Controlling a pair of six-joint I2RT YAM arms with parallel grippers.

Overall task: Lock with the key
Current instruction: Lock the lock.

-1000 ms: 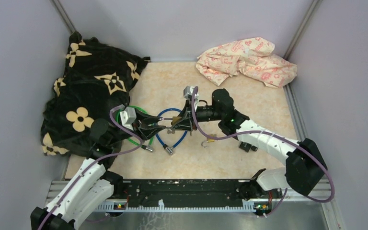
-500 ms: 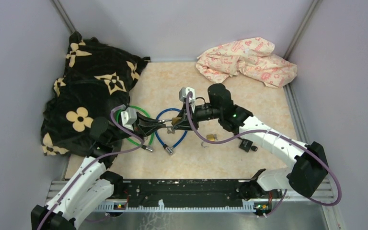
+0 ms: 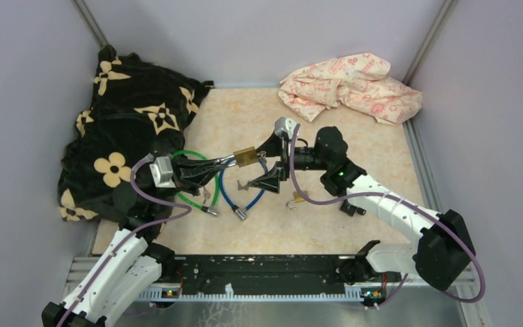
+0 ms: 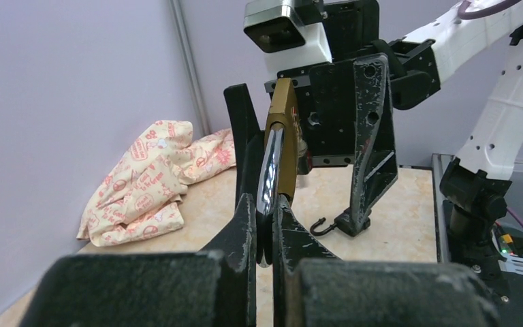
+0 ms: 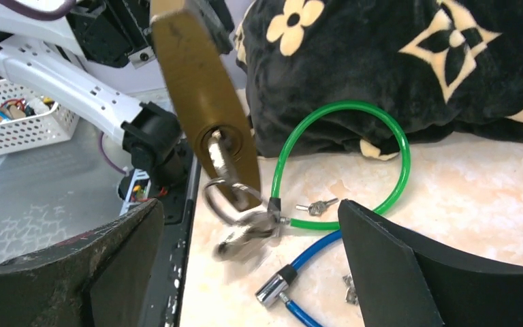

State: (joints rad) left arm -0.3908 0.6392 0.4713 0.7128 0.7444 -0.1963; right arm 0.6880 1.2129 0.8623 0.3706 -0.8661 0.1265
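Your left gripper point(image 3: 226, 162) pinches the brass padlock point(image 3: 245, 156); your right gripper point(image 3: 257, 165) stands wide open.

The padlock is held above the table point(image 3: 354, 136) by its chrome shackle point(image 4: 270, 170), clamped between the left fingers, body pointing toward the right gripper. The key point(image 5: 219, 153) sits in the keyhole, with the key ring point(image 5: 228, 197) hanging blurred beneath. The right fingers are spread either side of the lock and seem to touch nothing. The green cable lock point(image 5: 395, 136) lies beside the black flowered blanket point(image 3: 122, 116), and the blue cable lock point(image 3: 228, 194) next to it.
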